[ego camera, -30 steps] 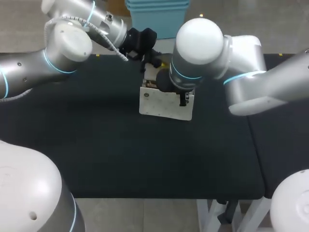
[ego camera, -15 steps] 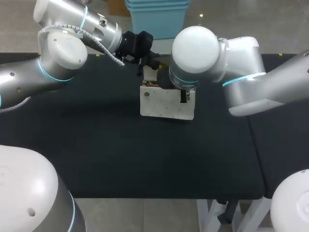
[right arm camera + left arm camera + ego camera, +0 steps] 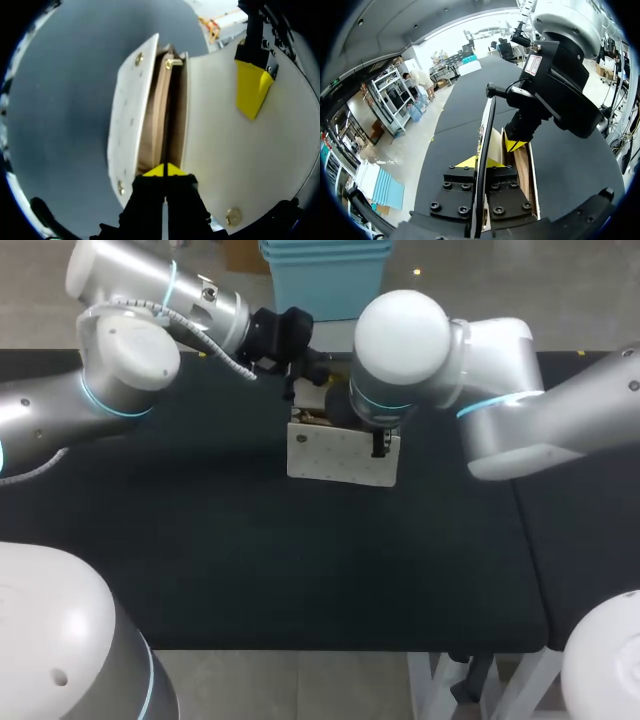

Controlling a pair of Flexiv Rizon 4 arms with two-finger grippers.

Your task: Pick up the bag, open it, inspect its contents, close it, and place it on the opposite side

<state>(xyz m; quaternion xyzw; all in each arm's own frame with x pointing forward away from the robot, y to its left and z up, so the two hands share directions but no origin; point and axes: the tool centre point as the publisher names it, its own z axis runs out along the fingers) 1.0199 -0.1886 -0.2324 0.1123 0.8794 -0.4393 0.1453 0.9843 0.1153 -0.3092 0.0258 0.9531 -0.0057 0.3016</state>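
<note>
Left gripper [image 3: 480, 163], jaws pinching the flap [image 3: 240, 150], drew slightly left; right gripper [image 3: 164, 170] jaws pinch the bag [image 3: 340, 455]: opening seems nearly done.

The head camera sits high up behind the robot and looks down on the whole worktop [image 3: 250, 570] from far off. The left wrist camera looks along the left pincer [image 3: 481, 162], very near the bag [image 3: 520, 175]. The right wrist camera looks along the right pincer [image 3: 164, 170], just as near. All three see the bag, and each wrist camera sees the other pincer.
</note>
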